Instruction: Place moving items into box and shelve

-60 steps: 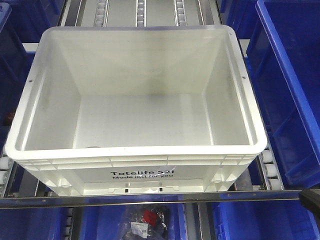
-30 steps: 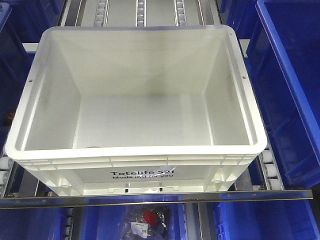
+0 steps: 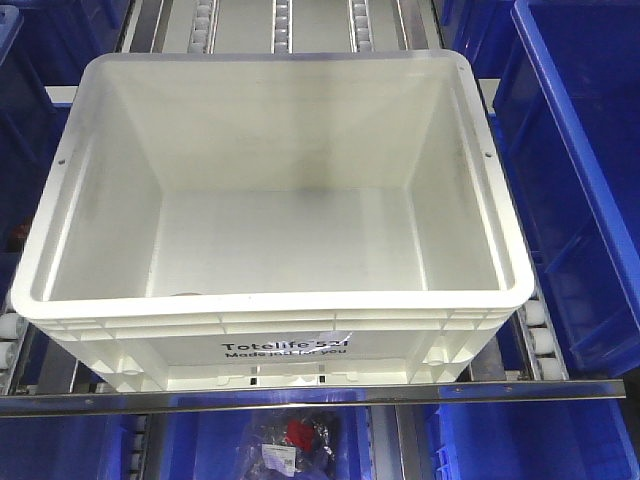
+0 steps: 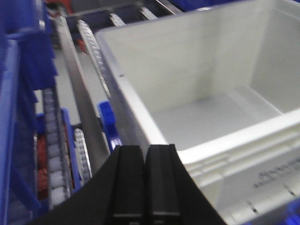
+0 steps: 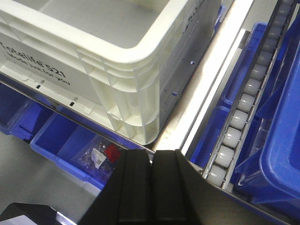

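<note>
The white box (image 3: 270, 305) with black "Totelife 521" print stands on the shelf's roller tracks, open side up. Its visible floor is bare, and only a small dark sliver shows against the near wall. The moving items are out of view. My left gripper (image 4: 145, 149) is shut with nothing in it, hovering outside the box (image 4: 234, 140) by its near left corner. The right gripper (image 5: 151, 153) is also shut and holds nothing, low and in front of the near right corner of the box (image 5: 117, 51).
Blue bins (image 3: 590, 150) flank the box on both sides. A metal rail (image 3: 300, 397) runs along the shelf front. Below it a blue bin holds a clear bag with a white label and something red inside (image 5: 101, 157). White rollers (image 5: 243, 117) run along the right.
A dark arm part at the lower right edge of the front view one second ago has left that view. The box has not moved.
</note>
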Motion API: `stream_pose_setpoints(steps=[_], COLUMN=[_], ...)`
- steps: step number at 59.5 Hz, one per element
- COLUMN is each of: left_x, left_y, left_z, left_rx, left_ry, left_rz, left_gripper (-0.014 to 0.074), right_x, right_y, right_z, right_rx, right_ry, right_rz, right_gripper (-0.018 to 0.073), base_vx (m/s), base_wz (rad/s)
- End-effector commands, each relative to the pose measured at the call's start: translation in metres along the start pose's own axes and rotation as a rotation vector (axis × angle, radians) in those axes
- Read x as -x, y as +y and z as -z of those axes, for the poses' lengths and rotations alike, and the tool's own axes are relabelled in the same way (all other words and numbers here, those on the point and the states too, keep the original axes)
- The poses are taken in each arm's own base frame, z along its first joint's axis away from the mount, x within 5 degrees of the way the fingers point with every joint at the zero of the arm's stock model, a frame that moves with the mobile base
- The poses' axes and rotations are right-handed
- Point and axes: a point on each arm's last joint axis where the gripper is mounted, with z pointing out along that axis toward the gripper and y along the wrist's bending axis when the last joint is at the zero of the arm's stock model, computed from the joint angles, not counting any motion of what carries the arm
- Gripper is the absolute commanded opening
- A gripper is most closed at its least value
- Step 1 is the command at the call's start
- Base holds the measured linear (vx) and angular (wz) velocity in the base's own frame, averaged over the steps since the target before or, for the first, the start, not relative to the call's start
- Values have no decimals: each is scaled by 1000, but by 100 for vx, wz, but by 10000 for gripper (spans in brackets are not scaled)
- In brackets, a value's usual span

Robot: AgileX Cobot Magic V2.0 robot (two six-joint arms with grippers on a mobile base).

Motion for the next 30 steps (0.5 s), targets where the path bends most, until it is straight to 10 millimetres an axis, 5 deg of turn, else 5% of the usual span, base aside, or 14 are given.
stream_pose_setpoints(steps=[1, 30], left_x=[-2, -78], left_y=[3, 10], left_z=[-5, -40], left_rx=[61, 225], left_ry=[-142, -235], left_rz=[13, 172], left_gripper=[36, -24], right_x=[12, 12], right_y=[-1, -1], right_z=[4, 4], right_rx=[-8, -7], right_ry=[-77, -78], right_rz=[15, 15], right_gripper=[-15, -15], base_vx=[0, 0], base_wz=[0, 0])
